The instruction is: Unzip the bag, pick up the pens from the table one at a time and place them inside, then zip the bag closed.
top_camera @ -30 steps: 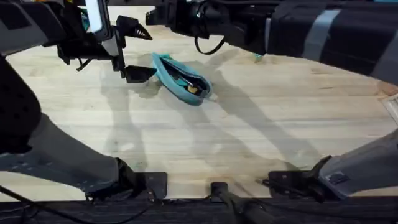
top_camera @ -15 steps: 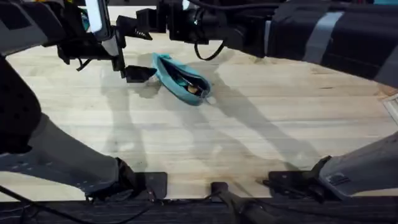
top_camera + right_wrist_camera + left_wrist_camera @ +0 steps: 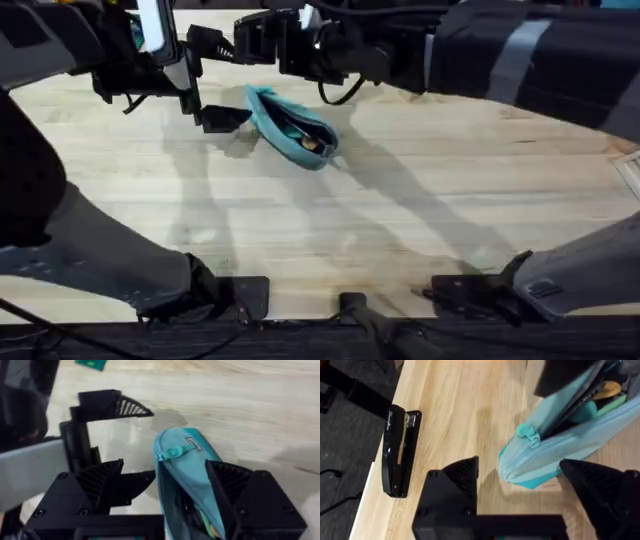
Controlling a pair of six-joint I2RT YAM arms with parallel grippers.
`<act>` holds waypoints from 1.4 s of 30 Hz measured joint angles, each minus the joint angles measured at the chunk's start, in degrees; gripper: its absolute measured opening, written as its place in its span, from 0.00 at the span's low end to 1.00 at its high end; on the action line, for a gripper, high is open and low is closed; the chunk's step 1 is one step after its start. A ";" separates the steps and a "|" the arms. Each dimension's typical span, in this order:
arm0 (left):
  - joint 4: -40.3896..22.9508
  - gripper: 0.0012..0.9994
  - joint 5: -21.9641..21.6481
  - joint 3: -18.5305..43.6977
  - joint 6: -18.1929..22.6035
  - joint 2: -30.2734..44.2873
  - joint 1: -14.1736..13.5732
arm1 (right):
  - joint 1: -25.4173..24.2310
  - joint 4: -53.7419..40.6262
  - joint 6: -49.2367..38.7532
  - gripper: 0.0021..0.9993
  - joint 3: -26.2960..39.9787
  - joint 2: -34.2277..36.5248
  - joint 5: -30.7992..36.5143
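Two grippers at soft teal fabric pouch (image 3: 293,125), lying unzipped on pale plank tabletop (image 3: 400,210), contents inside. Left gripper (image 3: 520,490) fingers spread around pouch end; right gripper (image 3: 165,490) fingers open near teal pull (image 3: 172,452). We advise: pin end, pinch pull, draw straight.

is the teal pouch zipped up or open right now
Open. The bag gapes along its zipper, with contents visible inside in the left wrist view; the teal pull sits at the end nearest both claws.
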 joint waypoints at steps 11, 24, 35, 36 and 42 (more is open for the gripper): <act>0.00 0.99 0.00 0.00 0.00 0.00 0.00 | 2.46 0.70 5.00 1.00 -0.01 2.44 6.83; 0.00 0.99 0.00 0.00 0.00 -0.01 0.00 | 2.56 0.43 5.89 1.00 0.01 3.26 7.29; 0.00 0.99 0.00 0.00 0.00 0.00 0.00 | 2.62 5.42 9.27 1.00 -0.01 9.40 7.29; 0.00 0.99 0.00 0.00 0.00 0.00 0.00 | 2.62 5.58 9.42 1.00 -0.01 9.56 7.29; 0.00 0.99 0.00 0.00 0.00 0.00 0.00 | 2.83 5.79 10.12 1.00 0.01 10.52 7.14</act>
